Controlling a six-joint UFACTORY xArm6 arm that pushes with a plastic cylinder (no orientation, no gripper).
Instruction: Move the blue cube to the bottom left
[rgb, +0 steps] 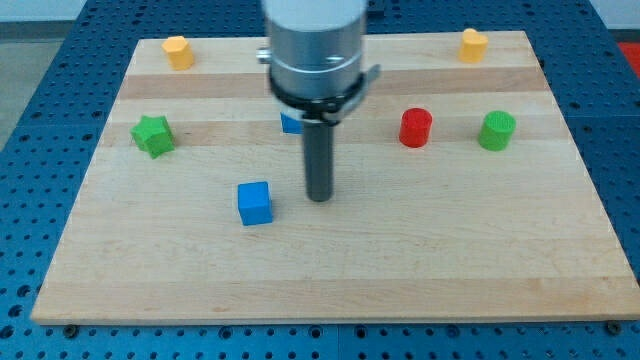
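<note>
Seven blocks on one wooden board (330, 270), listed outward from the blue cube (255, 203), which serves as the landmark.

1. Blue cube: sits upright on the board, left of the board's centre and somewhat below its middle line. Nothing touches it.

2. My tip (319, 197): lower end of the dark rod, just to the view's right of the blue cube, at about the same level, with a narrow strip of bare wood between them. No pincer is fitted, so there is no wide, narrow or holding state to record; the rod carries nothing.

3. Arm housing (315, 45): grey cylinder above the rod, up and to the right of the blue cube, hiding part of the board behind it.

4. Second blue block (290, 123): above the blue cube and slightly right, mostly hidden behind the housing; shape cannot be made out.

5. Green star (152, 135): up and to the left of the blue cube, near the board's left edge, well apart from it.

6. Red cylinder (415, 127): up and to the right of the blue cube, beyond the rod.

7. Green cylinder (496, 130): farther right again, just beside the red cylinder but not touching.

8. Yellow block (178, 51): far above the blue cube and to its left, near the board's top edge; many-sided, exact shape unclear.

9. Second yellow block (473, 45): far up and to the right of the blue cube, near the top right corner.

10. Blue perforated table (30, 200): surrounds the board on all sides.
</note>
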